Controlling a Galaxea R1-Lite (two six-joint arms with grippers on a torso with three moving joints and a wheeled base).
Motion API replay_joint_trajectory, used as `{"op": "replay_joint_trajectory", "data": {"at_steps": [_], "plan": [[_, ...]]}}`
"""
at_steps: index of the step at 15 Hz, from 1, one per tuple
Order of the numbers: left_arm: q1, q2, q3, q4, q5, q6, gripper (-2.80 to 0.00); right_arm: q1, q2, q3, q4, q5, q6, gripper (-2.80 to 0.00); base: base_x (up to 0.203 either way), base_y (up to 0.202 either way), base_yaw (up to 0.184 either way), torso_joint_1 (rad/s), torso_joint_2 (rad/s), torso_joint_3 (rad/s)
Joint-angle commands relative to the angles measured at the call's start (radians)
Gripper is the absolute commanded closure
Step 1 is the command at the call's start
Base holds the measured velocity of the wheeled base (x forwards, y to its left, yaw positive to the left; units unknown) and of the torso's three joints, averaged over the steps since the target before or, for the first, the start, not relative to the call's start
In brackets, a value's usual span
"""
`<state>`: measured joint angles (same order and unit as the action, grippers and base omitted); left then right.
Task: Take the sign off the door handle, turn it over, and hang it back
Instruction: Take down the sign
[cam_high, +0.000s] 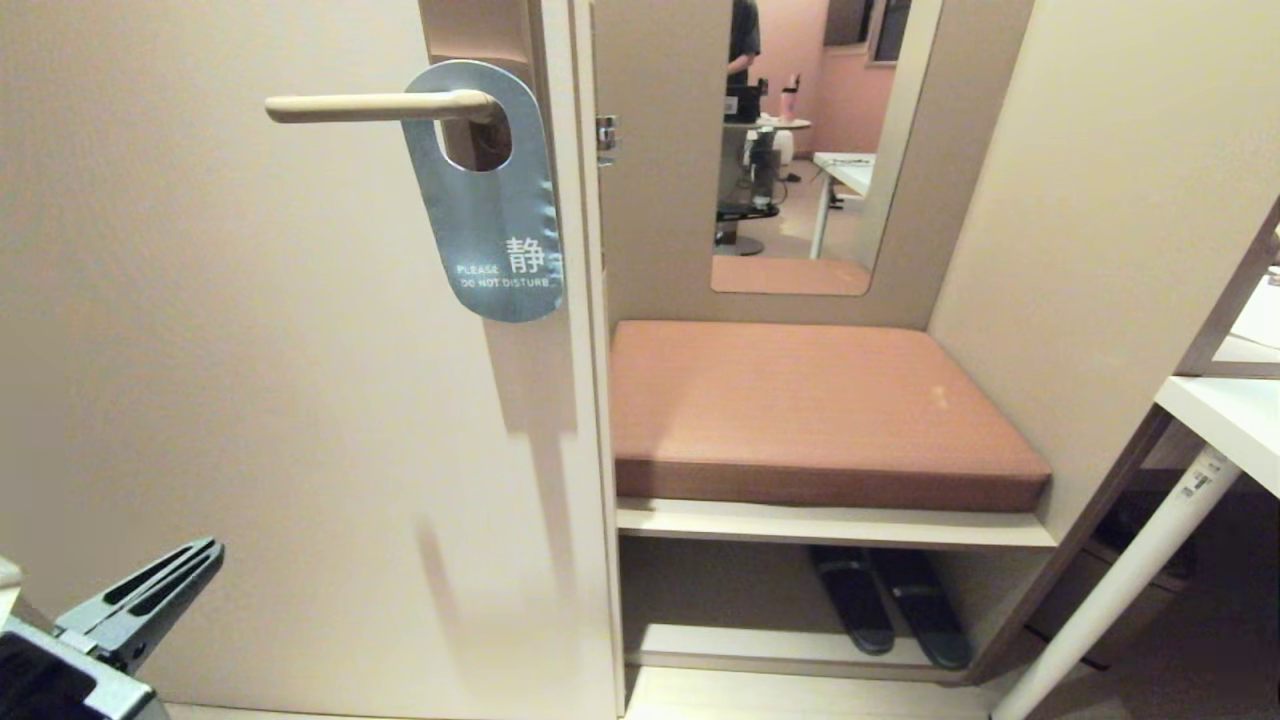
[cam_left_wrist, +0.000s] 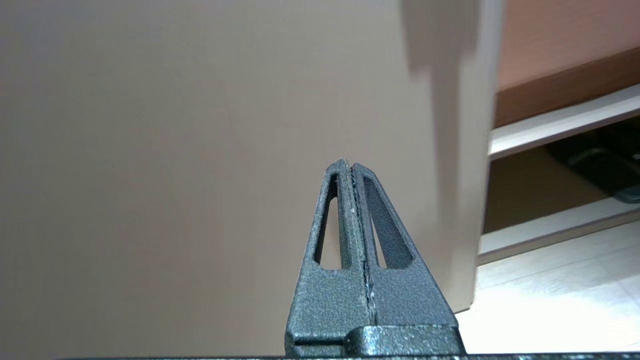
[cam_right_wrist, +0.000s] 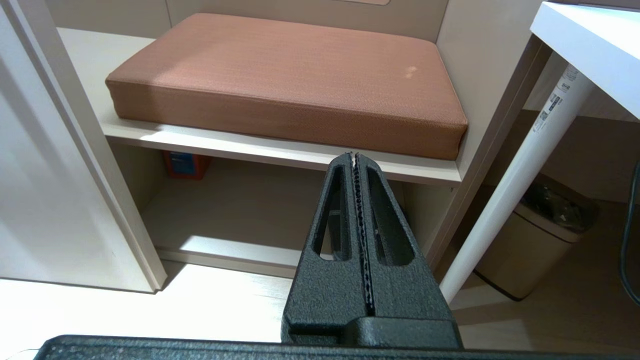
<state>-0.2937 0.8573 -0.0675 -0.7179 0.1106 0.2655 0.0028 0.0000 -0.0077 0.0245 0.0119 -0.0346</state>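
So the door (cam_high: 250, 350) fills most of what I see, with a cushioned bench (cam_high: 810, 410) in the alcove beside it, and on the door handle (cam_high: 380, 106) the sign (cam_high: 495, 225) hangs by its oval hole, blue "PLEASE DO NOT DISTURB" side facing me. The job looks done: the sign is back on. My left gripper (cam_high: 205, 556) sits low by the door, well below the sign, its fingers pressed together and empty, and my right gripper (cam_right_wrist: 354, 156) is likewise closed on nothing, pointing at the bench.
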Motion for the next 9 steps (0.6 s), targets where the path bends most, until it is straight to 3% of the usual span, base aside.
{"op": "replay_joint_trajectory", "data": {"at_steps": [1,6,9], "plan": [[0.053,-0.127,0.054,0.008,0.000,-0.004,0.00,0.000,0.000,0.000,0.000,0.000,-0.001,0.00,0.000,0.000,0.000,0.000,0.00,0.000],[0.210,-0.352,0.067,0.218,-0.023,-0.016,0.00,0.000,0.000,0.000,0.000,0.000,-0.001,0.00,0.000,0.000,0.000,0.000,0.00,0.000],[0.264,-0.518,0.067,0.369,-0.103,-0.014,0.00,0.000,0.000,0.000,0.000,0.000,-0.001,0.00,0.000,0.000,0.000,0.000,0.00,0.000]]}}
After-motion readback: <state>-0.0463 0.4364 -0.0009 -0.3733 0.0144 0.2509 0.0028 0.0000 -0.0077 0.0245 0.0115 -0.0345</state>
